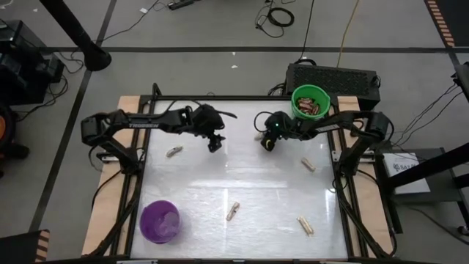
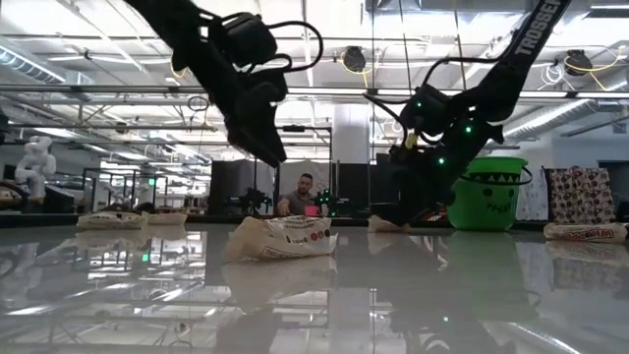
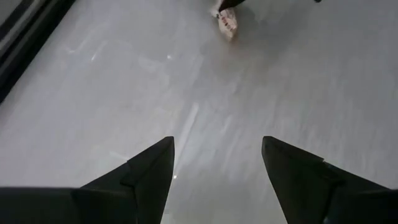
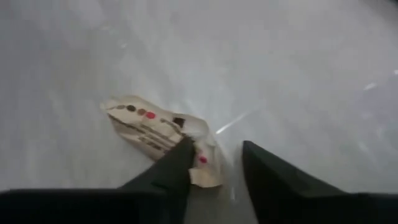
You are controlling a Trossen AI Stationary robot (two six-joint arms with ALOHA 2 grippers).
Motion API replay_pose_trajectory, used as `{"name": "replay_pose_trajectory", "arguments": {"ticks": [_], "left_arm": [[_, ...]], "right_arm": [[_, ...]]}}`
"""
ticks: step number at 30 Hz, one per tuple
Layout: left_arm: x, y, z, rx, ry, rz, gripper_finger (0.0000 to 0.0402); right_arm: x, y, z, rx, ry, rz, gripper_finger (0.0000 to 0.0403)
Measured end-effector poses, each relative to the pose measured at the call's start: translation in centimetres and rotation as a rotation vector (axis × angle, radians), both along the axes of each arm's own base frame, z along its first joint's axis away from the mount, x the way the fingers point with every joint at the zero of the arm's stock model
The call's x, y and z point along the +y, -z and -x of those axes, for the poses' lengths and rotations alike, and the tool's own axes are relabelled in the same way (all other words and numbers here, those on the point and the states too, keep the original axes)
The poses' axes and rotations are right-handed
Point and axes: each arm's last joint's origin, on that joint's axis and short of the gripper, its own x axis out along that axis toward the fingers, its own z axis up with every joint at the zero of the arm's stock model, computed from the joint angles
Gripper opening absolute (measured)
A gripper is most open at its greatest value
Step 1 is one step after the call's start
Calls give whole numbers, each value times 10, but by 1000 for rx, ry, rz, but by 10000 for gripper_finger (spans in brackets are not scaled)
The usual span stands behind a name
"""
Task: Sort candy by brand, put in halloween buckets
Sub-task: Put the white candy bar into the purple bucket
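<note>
My right gripper (image 1: 267,144) (image 4: 216,146) is down at the table's far middle, open, at a pale cream candy (image 4: 152,130) that lies flat on the table. One finger stands over the candy's near end and the other beside it on bare table. My left gripper (image 1: 215,144) (image 3: 217,142) hangs open above the table just left of it, with nothing between its fingers. The green bucket (image 1: 310,101) at the far right holds several dark red-brown candies. The purple bucket (image 1: 160,221) stands at the near left. My right gripper comes slanting down from the table's right. One finger (image 4: 180,163) lies over the candy's near end (image 4: 204,163), and the other stands clear on the table. I cannot tell whether the finger touches the wrapper. The candy lies flat.
Other pale candies lie loose on the table: two at the far left (image 1: 174,152), one at the right (image 1: 308,164), one at the near middle (image 1: 232,211) and one at the near right (image 1: 305,225). Bare table lies between them.
</note>
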Motion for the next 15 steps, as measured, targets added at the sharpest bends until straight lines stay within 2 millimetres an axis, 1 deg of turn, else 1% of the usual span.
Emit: {"name": "replay_pose_trajectory", "arguments": {"ticks": [5,6,8,10,12,15], "left_arm": [[-9,22,-1,-127,-11,24,251],[-13,24,-2,-171,-5,31,251],[-22,29,-3,-253,-5,55,251],[-32,32,-4,-312,6,76,251],[-44,31,-7,-376,23,99,251],[-61,27,-12,-448,15,135,251]], "right_arm": [[6,-3,-1,-31,-70,-65,34],[8,-4,-2,-38,-82,-69,24],[12,-7,-2,-49,-99,-84,23],[18,-11,-3,-64,-115,-84,32],[24,-18,-7,-104,-140,-68,44],[34,-29,-14,-171,-187,-39,47]]}}
